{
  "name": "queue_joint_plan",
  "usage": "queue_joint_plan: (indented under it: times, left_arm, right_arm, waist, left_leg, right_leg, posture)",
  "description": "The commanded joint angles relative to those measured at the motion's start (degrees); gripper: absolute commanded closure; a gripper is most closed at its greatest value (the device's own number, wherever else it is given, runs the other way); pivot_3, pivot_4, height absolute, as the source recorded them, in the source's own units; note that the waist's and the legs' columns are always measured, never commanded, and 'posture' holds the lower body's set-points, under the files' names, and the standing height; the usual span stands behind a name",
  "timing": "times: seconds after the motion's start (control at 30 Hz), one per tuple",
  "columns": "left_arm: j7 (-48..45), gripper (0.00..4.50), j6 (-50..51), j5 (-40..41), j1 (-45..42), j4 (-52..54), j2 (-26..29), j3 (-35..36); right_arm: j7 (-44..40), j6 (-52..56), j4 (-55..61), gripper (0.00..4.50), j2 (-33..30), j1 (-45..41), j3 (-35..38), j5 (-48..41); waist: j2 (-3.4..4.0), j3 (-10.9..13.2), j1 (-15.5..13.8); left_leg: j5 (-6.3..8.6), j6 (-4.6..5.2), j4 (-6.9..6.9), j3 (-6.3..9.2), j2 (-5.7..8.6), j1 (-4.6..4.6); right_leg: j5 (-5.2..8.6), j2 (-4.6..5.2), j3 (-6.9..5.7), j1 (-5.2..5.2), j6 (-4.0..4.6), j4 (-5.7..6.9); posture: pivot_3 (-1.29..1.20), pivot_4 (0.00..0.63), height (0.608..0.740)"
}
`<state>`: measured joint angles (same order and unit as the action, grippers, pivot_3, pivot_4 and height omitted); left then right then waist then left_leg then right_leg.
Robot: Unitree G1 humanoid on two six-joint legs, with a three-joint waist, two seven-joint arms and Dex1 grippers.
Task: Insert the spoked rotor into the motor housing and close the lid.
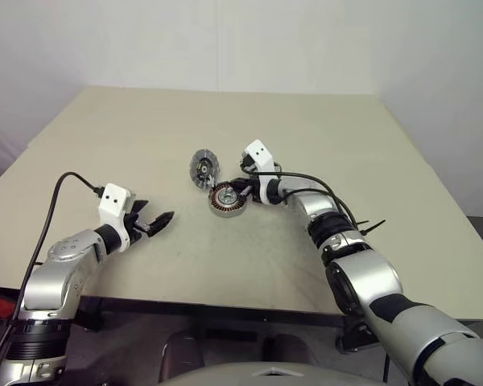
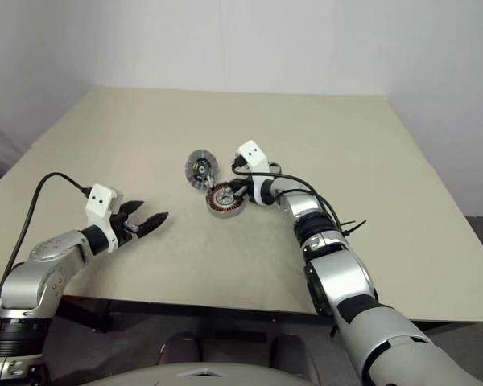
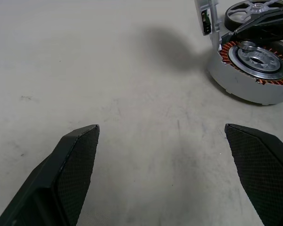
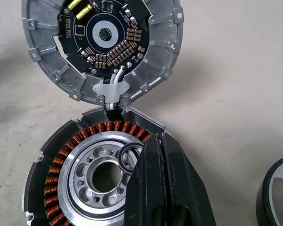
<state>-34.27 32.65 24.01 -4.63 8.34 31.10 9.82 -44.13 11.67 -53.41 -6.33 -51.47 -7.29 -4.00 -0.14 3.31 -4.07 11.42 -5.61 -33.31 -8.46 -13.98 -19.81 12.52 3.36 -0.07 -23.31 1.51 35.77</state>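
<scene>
The motor housing [image 4: 75, 174], a silver cup with copper windings, sits mid-table [image 1: 225, 201]. Just beyond it the lid [image 4: 151, 52] stands tilted up on its edge with its circuit board facing me, joined to the housing by short white wires. My right gripper [image 4: 156, 137] is shut, its tips over the housing's metal centre at a small black O-ring [image 4: 125, 157]; I cannot tell if the ring is pinched. The spoked rotor [image 4: 273, 197] rests on the table right beside the housing [image 3: 240, 14]. My left gripper [image 3: 161, 127] stands open and empty, well to the left of the housing [image 1: 155, 211].
The beige table [image 1: 306, 129] stretches far behind and to both sides of the parts. Black cables [image 1: 64, 181] trail along my right forearm [image 1: 338, 213] and from my left wrist. The table's front edge runs just below both arms.
</scene>
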Motion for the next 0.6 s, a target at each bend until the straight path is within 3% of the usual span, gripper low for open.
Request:
queue_joint_plan:
  times: [0.03, 0.4, 0.6]
  left_arm:
    - [-0.09, 0.00, -1.04, 0.10, -0.87, 0.95, 0.73, 1.50]
    - [-0.25, 0.00, -1.58, -0.04, -1.25, 0.10, 0.96, 1.51]
    - [-0.38, 0.00, -1.62, -0.08, -1.56, -0.10, 0.99, 1.28]
  right_arm:
    - [-2.28, 0.52, 5.07, 4.47, -0.40, 0.36, 1.30, -1.70]
    - [-4.44, 3.52, 12.30, 4.47, -0.70, 2.80, 1.53, -2.72]
    - [-2.86, 2.00, 9.64, 4.47, 0.02, 1.74, 1.56, -1.99]
  waist:
    - [0.00, 0.00, 0.03]
    - [0.00, 0.00, 0.03]
    - [0.00, 0.00, 0.04]
  left_leg:
    - [0.00, 0.00, 0.00, 0.00, 0.00, -0.01]
    - [0.00, 0.01, 0.00, 0.00, -0.01, -0.02]
    - [0.00, 0.00, 0.00, 0.00, -0.01, 0.02]
  right_leg:
    - [0.00, 0.00, 0.00, 0.00, 0.00, 0.00]
    - [0.00, -0.01, 0.01, -0.01, 0.00, 0.00]
    - [0.00, -0.01, 0.01, 0.00, 0.00, 0.01]
  posture:
    - [0.00, 0.000, 0.740]
    - [0.00, 0.000, 0.740]
    - [0.00, 0.000, 0.740]
